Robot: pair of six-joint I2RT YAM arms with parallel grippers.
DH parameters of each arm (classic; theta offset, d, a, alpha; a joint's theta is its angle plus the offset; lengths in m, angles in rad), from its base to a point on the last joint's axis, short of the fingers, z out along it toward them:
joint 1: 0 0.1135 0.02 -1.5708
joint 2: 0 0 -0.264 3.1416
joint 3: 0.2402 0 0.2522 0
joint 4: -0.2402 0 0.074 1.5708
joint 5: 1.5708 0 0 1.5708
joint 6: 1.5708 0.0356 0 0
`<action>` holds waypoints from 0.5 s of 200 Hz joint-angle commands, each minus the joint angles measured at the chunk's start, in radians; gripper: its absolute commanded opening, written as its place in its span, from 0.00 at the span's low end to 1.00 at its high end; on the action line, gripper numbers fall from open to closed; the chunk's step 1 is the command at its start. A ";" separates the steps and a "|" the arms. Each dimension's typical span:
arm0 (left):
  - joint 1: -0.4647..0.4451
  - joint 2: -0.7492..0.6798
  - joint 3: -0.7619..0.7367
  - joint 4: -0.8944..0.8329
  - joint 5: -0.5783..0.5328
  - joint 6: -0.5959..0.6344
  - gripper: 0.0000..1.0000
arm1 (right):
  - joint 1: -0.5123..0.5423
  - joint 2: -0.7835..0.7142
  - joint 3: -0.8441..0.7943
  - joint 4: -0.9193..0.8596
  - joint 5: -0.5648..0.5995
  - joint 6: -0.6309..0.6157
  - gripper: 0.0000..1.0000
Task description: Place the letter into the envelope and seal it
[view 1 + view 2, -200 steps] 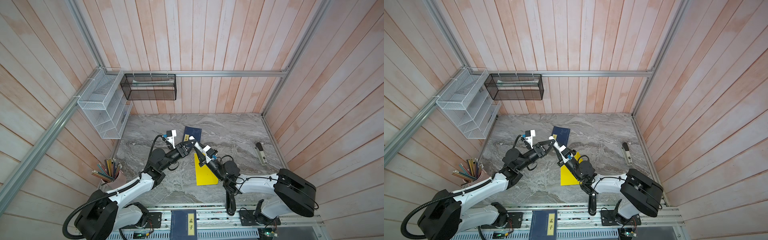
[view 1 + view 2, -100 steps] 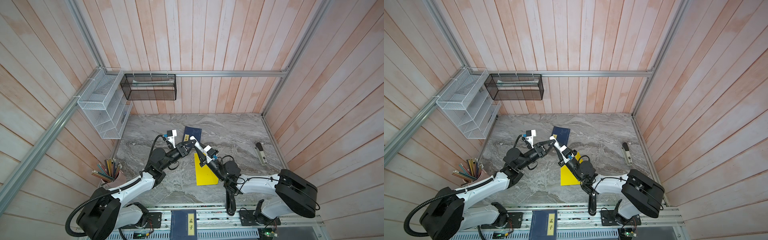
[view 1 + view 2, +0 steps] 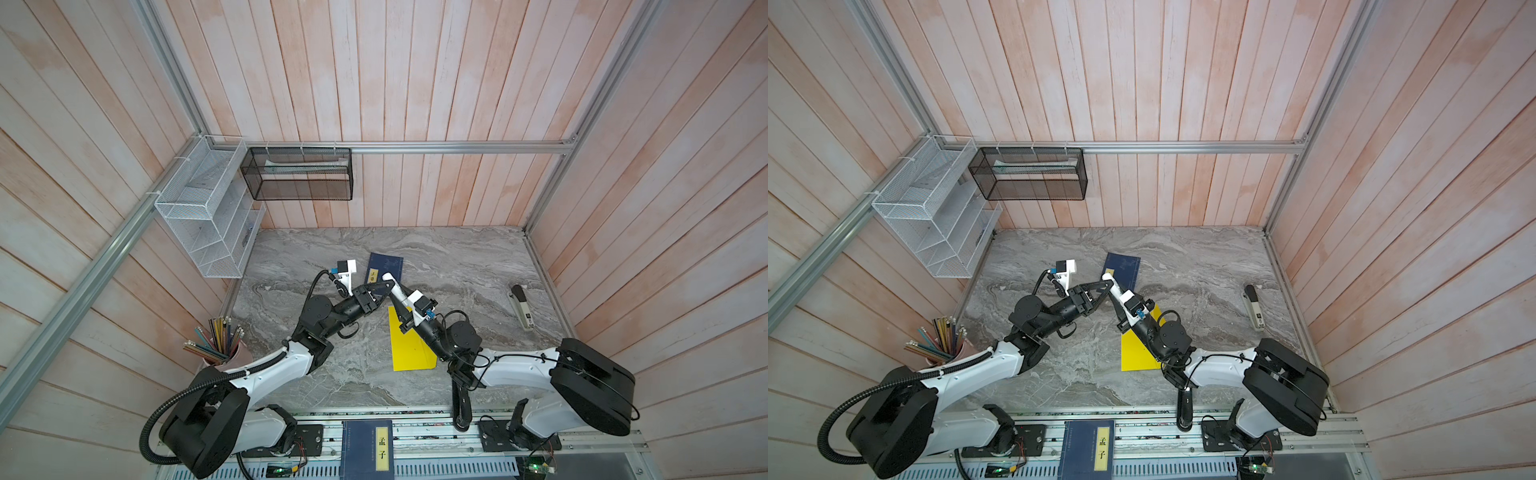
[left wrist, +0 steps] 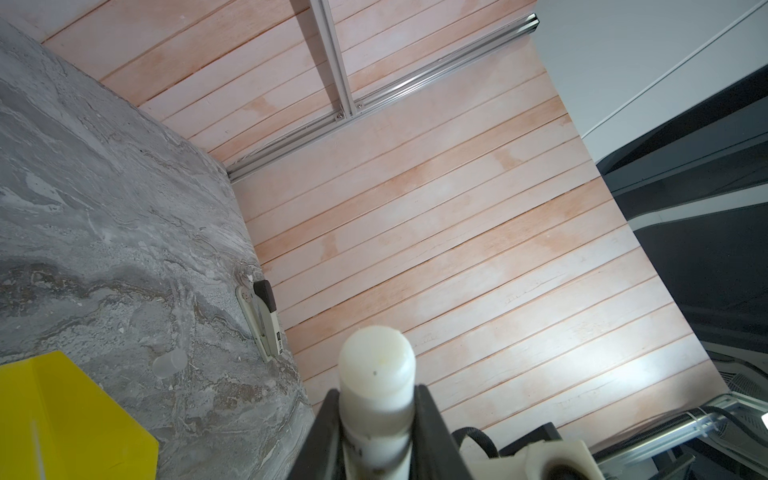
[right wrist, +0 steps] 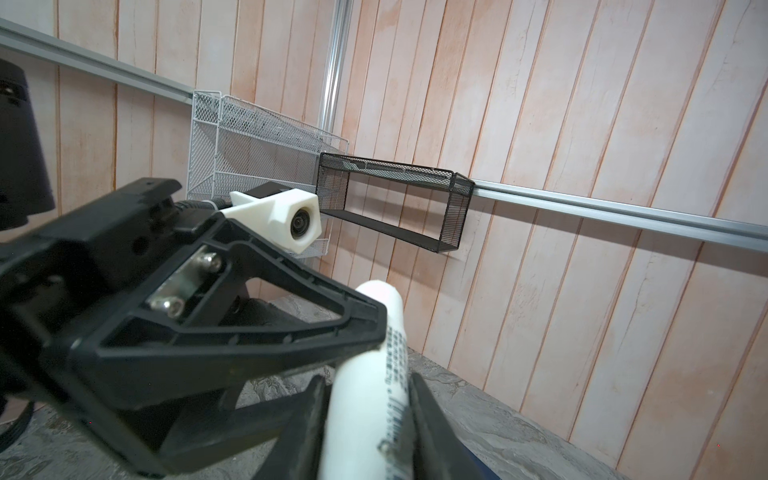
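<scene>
Fingers (image 4: 432, 428) of left gripper (image 3: 389, 286) clamped on cap end of white glue stick (image 3: 387, 277); right gripper (image 3: 402, 301) clamped round its body, probably for uncapping. Yellow envelope (image 3: 409, 349) flat near front edge of bench (image 3: 457, 257), ready for sealing. Letter not visible.

"孟子" on the yellow label (image 3: 381, 448) of the blue book (image 3: 357, 453) at the front rail; other print illegible.
</scene>
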 commanded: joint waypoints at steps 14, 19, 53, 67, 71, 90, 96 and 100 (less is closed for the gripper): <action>-0.004 0.001 0.019 0.012 0.047 -0.004 0.01 | -0.015 -0.002 0.005 0.005 -0.032 -0.008 0.29; -0.003 0.001 0.017 0.011 0.047 -0.002 0.01 | -0.017 -0.002 0.005 0.005 -0.034 -0.008 0.28; -0.001 0.004 0.019 -0.017 0.057 0.003 0.05 | -0.022 -0.014 0.015 -0.015 -0.042 -0.012 0.15; 0.001 -0.004 0.019 -0.033 0.056 0.021 0.19 | -0.022 -0.031 0.020 -0.052 -0.037 -0.010 0.11; 0.002 -0.007 0.019 -0.040 0.053 0.026 0.23 | -0.022 -0.038 0.023 -0.069 -0.033 -0.009 0.11; 0.010 -0.028 0.021 -0.073 0.043 0.055 0.36 | -0.022 -0.069 0.025 -0.142 -0.013 -0.001 0.09; 0.011 -0.036 0.025 -0.086 0.039 0.066 0.39 | -0.022 -0.078 0.020 -0.154 -0.006 0.003 0.09; 0.013 -0.040 0.025 -0.095 0.035 0.073 0.42 | -0.021 -0.084 0.017 -0.161 -0.002 0.006 0.08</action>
